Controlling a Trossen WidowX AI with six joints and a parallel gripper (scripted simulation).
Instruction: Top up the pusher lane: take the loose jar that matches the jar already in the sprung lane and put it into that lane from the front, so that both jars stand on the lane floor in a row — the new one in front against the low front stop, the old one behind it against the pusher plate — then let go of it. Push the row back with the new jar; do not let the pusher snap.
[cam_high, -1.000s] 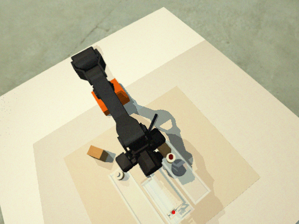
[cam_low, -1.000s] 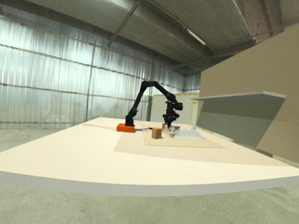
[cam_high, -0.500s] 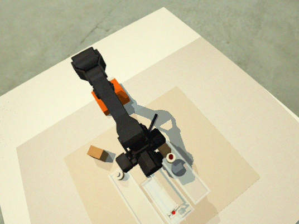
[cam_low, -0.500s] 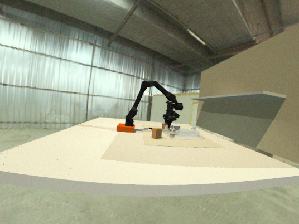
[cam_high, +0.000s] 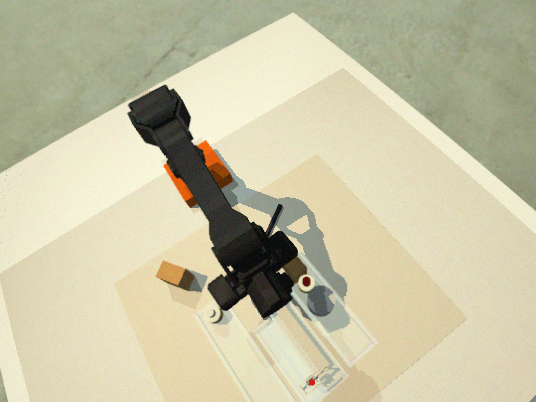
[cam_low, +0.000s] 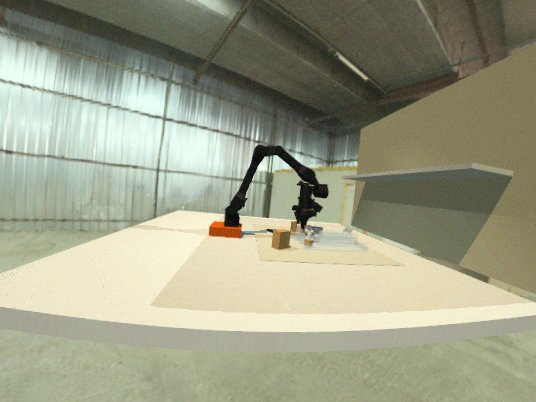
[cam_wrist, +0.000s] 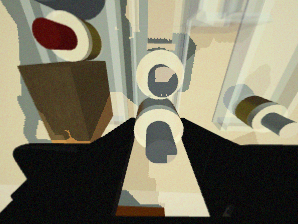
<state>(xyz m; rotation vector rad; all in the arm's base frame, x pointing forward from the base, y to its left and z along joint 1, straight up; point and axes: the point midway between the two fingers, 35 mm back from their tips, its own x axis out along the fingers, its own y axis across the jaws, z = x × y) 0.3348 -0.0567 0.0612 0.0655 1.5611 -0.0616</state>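
Between the dark fingers of the gripper (cam_wrist: 159, 150), a grey-lidded jar (cam_wrist: 158, 134) is being held tight; just ahead, a matching jar (cam_wrist: 160, 75) is standing inside the clear-walled lane (cam_wrist: 131, 45); a red-lidded jar (cam_wrist: 62, 35) and a brown box (cam_wrist: 65, 100) are sitting off to one side.

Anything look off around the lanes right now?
No: in the wrist view a brown-banded jar stands upright right of the centre lane. The gripper holds its grey-lidded jar in line with the lane jar.
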